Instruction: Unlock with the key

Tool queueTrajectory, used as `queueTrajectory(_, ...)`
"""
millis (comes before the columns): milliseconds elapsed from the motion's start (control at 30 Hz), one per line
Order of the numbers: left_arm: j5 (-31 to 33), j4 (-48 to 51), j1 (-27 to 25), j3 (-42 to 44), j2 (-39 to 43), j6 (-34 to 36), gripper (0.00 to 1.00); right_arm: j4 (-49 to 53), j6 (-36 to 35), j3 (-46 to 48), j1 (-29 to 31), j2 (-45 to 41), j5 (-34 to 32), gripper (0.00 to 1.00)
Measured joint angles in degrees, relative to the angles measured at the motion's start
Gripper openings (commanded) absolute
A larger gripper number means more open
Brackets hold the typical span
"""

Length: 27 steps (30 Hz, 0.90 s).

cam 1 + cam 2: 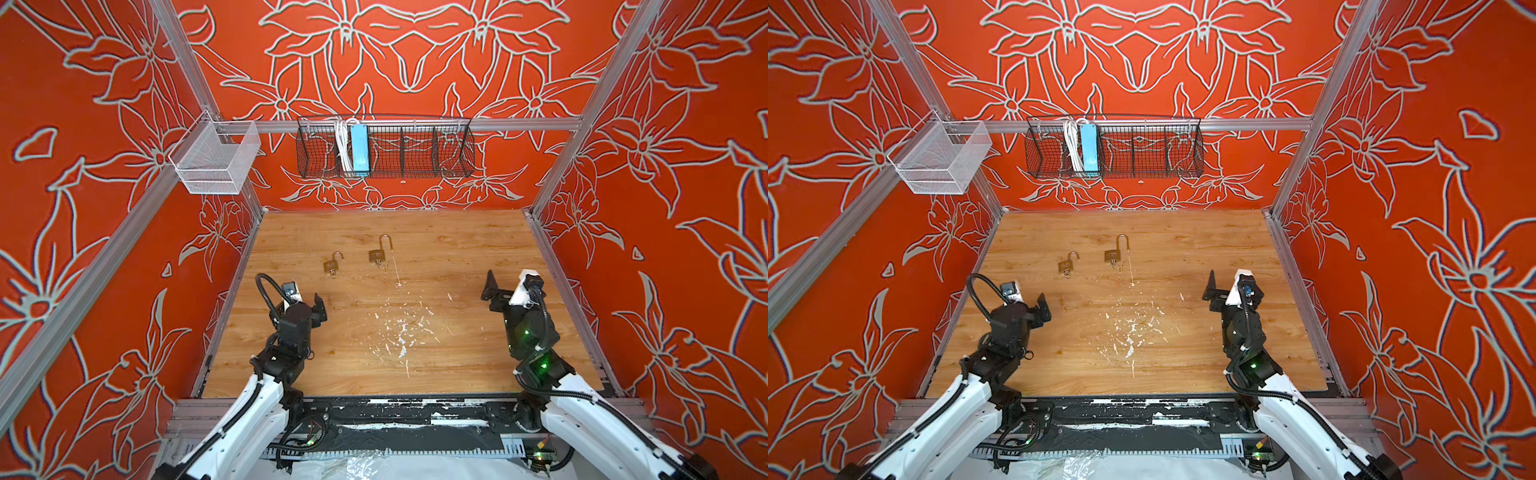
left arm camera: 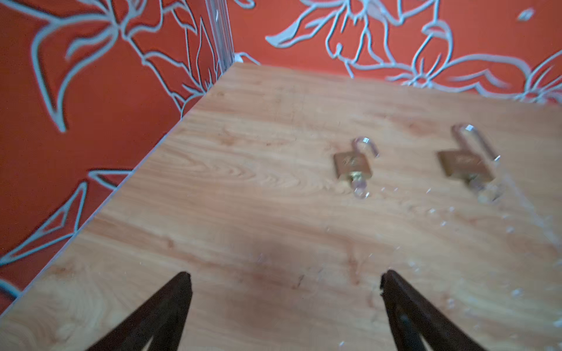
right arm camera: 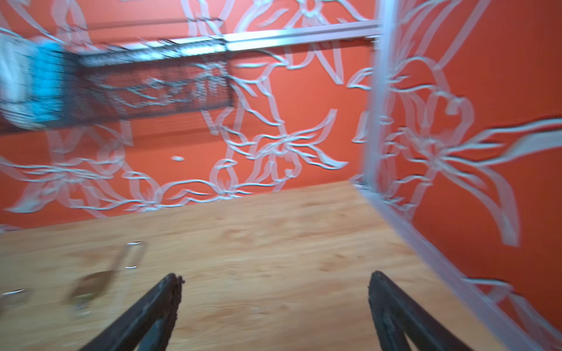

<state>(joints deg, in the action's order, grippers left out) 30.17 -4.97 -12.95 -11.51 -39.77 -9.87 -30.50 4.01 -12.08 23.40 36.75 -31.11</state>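
The left gripper [image 2: 284,279] hangs over the table [image 1: 457,257] with its fingers [image 2: 170,304] far apart and nothing between them. The right gripper [image 3: 275,278] is spread wide too, and holds nothing. Out ahead of the left gripper lies the small lock [image 2: 352,165]. The big lock [image 2: 463,165] lies beside it, more toward the right gripper. Both locks are undone at the top. A key [image 2: 360,188] sticks out of the small lock, and another key [image 2: 477,184] out of the big lock.
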Motion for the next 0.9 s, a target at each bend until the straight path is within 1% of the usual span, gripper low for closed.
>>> queueTrajectory(67,-1.64,-3.52,3.93,1.09,-5.35,0.76,0.97,-0.22,-0.92,0.98,-3.93,3.17,0.31,0.98)
queueTrajectory(133,-2.51,-7.78,7.08,-0.07,-12.13,0.94,0.97,-1.03,-1.2,1.11,-7.87,9.18,1.36,0.98)
queueTrajectory(233,-5.09,-15.96,8.17,-2.91,-21.84,2.67,0.97,-7.5,-2.43,1.53,-12.37,21.86,5.18,0.98)
queueTrajectory(300,-7.96,-21.81,8.5,-4.0,-27.85,4.31,0.97,-11.58,-4.13,2.29,-13.4,29.99,8.37,0.98)
queueTrajectory(333,-9.33,-22.18,8.76,-4.98,-30.03,4.87,0.97,-12.46,-4.63,2.29,-13.7,32.15,9.81,0.98)
queueTrajectory(400,-12.02,-23.1,9.55,-6.54,-32.37,5.68,0.97,-15.23,-5.33,1.7,-15.02,36.83,13.99,0.98)
queueTrajectory(500,-14.38,-23.87,10.69,-7.58,-32.65,6.05,0.97,-17.51,-5.62,-1.33,-17.79,43.67,19.17,0.98)
queueTrajectory(567,-15.72,-23.41,11.39,-9.38,-33.77,6.08,0.97,-16.52,-5.64,-3.1,-18.45,44.63,21.11,0.98)
queueTrajectory(633,-17.0,-23.32,12.0,-11.1,-34.91,6.05,0.97,-18.12,-5.7,-3.54,-18.6,44.57,22.25,0.97)
queueTrajectory(733,-18.36,-23.3,12.55,-11.76,-35.04,6.05,0.97,-18.32,-5.81,-3.63,-18.56,44.39,23.1,0.98)
queueTrajectory(800,-19.8,-23.85,12.59,-11.17,-34.88,6.4,0.97,-18.4,-5.9,-3.63,-18.56,44.39,23.3,0.98)
queueTrajectory(900,-22.01,-29.68,12.63,-6.47,-34.58,7.34,0.97,-18.36,-5.9,-3.63,-18.56,44.35,23.47,0.98)
